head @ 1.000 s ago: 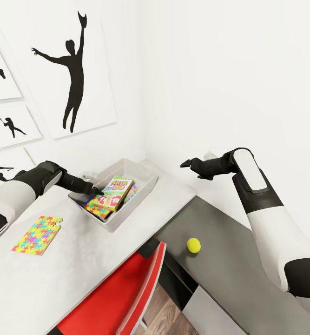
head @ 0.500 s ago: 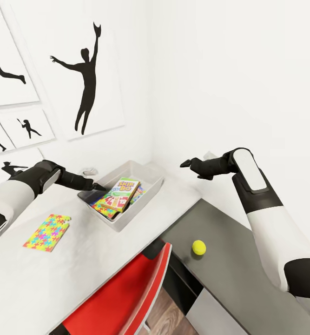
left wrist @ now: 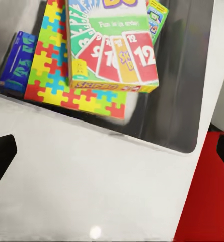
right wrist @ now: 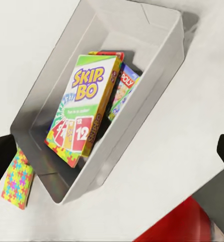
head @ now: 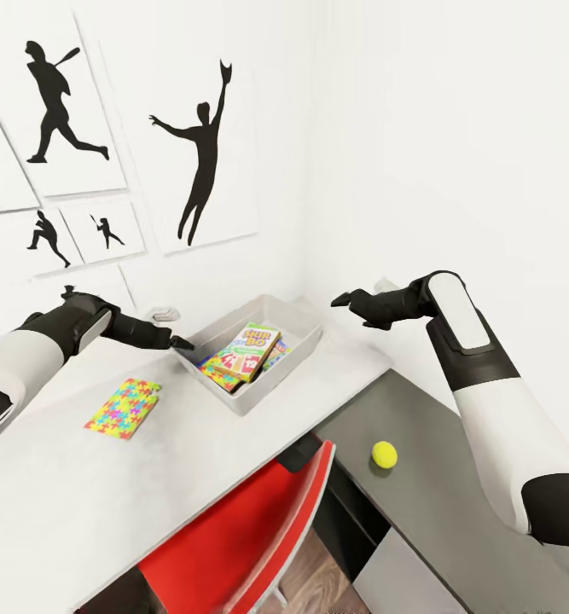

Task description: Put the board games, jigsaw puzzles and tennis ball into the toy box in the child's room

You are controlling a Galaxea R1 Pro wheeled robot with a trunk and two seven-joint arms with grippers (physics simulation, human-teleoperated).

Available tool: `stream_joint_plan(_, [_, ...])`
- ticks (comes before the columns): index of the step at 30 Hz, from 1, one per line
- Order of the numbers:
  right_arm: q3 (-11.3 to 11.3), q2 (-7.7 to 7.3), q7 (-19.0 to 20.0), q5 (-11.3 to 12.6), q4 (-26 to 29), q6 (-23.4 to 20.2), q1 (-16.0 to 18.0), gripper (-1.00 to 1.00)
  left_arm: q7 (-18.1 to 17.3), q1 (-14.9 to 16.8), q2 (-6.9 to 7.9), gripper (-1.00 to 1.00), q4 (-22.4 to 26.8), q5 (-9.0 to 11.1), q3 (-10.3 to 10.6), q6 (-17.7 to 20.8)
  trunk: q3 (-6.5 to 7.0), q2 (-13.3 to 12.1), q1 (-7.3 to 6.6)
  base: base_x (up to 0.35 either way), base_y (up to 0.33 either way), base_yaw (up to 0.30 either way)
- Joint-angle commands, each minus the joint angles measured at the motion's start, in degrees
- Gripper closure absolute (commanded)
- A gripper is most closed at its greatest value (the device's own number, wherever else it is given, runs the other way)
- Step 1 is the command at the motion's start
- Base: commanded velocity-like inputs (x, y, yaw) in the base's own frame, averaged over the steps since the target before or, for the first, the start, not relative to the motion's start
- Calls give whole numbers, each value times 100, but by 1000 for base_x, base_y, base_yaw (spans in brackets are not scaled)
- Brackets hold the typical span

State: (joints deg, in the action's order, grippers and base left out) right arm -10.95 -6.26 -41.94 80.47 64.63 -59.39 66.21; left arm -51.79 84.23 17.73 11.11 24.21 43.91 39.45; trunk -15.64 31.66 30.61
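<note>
Head view looks forward and down from above the desk (head: 173, 443) toward the room corner, far enough to take in the toy box (head: 294, 370), wall pictures (head: 203, 153) and red chair (head: 241, 529). Left wrist view sits close over the box's near rim (left wrist: 142, 143), facing down into it. Right wrist view hangs higher above the same box (right wrist: 157, 96), framing its whole length; all three share the box and its card game (right wrist: 81, 108).

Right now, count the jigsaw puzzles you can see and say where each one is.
2. One jigsaw puzzle lies flat on the table, beside the toy box. The other lies inside the box, under the Skip-Bo game.
</note>
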Motion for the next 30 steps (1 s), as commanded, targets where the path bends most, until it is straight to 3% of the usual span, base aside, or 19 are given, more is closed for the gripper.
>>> stream_joint_plan(1, [-13,-7,-58,56,8,-2,6,-100,-7,6,2,-100,5,31,30,34,-5,9,0,-165,0,128])
stream_joint_plan(16, [-13,-9,-42,64,15,-2,6,-100,42,-11,-7,-100,5,31,31,45,7,9,0,-14,0,11])
stream_joint_plan(30, [-13,-7,-94,56,50,-2,6,-100,4,-58,17,-100,-1,29,30,16,130,9,0,0,0,30])
